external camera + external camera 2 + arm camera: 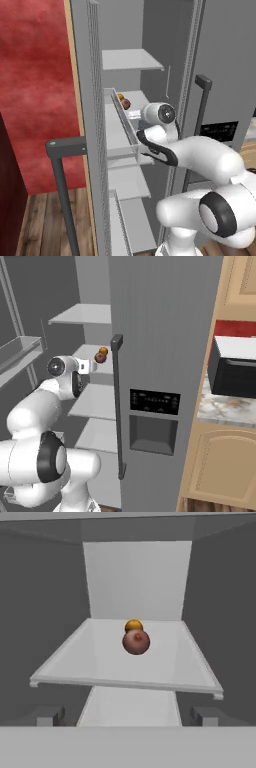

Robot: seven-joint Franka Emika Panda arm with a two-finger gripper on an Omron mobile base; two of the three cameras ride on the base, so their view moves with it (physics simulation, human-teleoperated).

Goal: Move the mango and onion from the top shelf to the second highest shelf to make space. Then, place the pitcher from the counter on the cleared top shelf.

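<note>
- We see the onion (pixel 136 642) and the mango (pixel 133 625) sitting together on one pale shelf (pixel 165 662), the mango just behind; both are round, with no long axis.
- Our gripper (pixel 128 716) hangs wide open before that shelf, holding nothing.

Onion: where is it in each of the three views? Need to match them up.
Left base view: onion upper centre, on a fridge shelf, past the door bin.
Right base view: left of the door handle, upper left.
Hand view: centre, mid-shelf.
Shared landmark: the mango touching it just behind.
</note>
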